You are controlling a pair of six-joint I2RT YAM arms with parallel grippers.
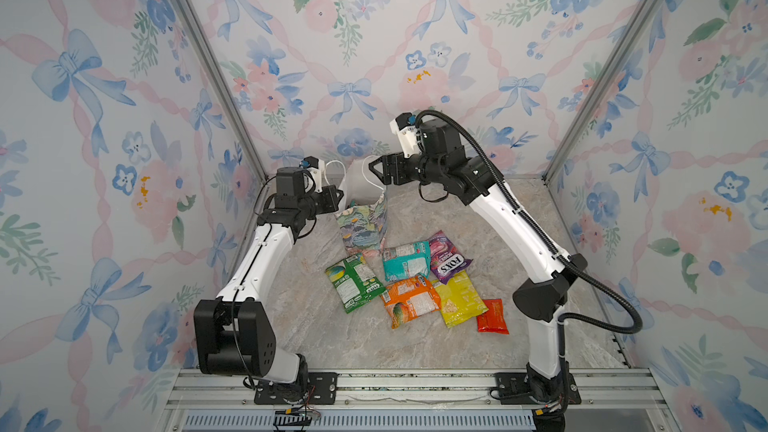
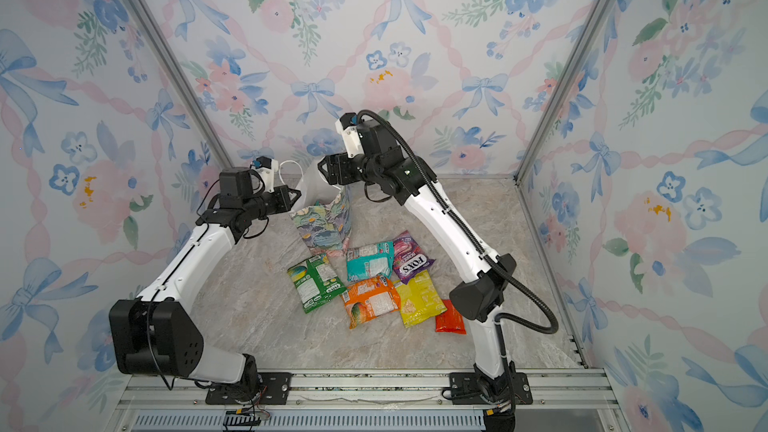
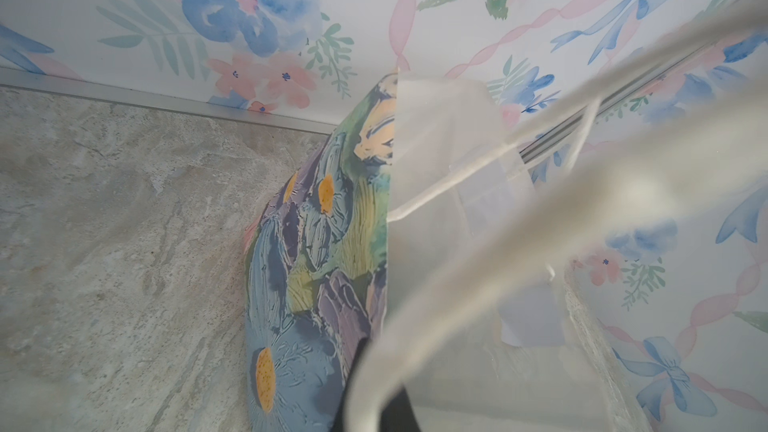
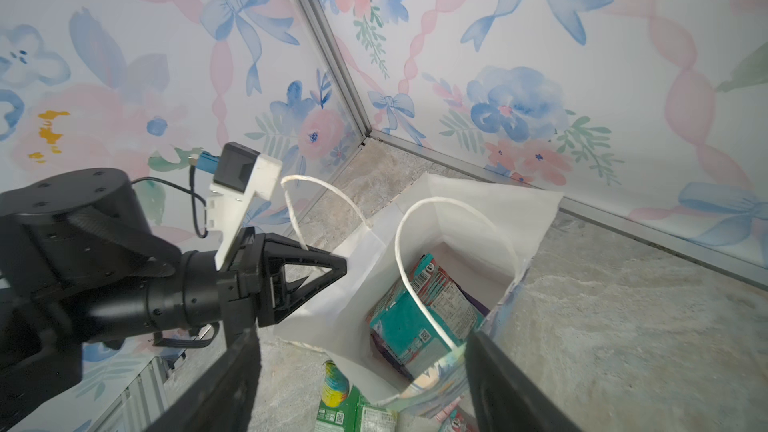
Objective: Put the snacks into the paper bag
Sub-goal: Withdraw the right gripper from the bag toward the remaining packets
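Progress check, nearest stuff first: 6 snacks (image 1: 415, 280) lie loose on the marble table (image 1: 316, 326), bunched right of centre. The red pouch (image 1: 493, 316) is nearest on the right. The yellow pouch (image 1: 461, 301), orange pouch (image 1: 409, 301) and green pouch (image 1: 353, 286) run in a rough row to its left. The teal pouch (image 1: 405, 261) and purple FOX'S pouch (image 1: 446, 255) sit just behind them, close to the foot of the bag. Several overlap at the edges, so I'd guess lifting 1 cleanly takes some care.

Behind them the paper bag (image 1: 365, 222) stands upright near the far wall, mouth open. The right wrist view looks straight in and shows a bagged teal pouch (image 4: 428, 313) with something purple under it, so at least 2 are in by the look of it. The bottom is hidden.

The left gripper (image 4: 338, 265) has its tips together on the bag's left rim, which looks like it's holding the mouth open. The right gripper (image 1: 374, 168) hovers over the mouth, jaws wide apart, nothing in them. So 6 to go, and next up is going down for another pouch
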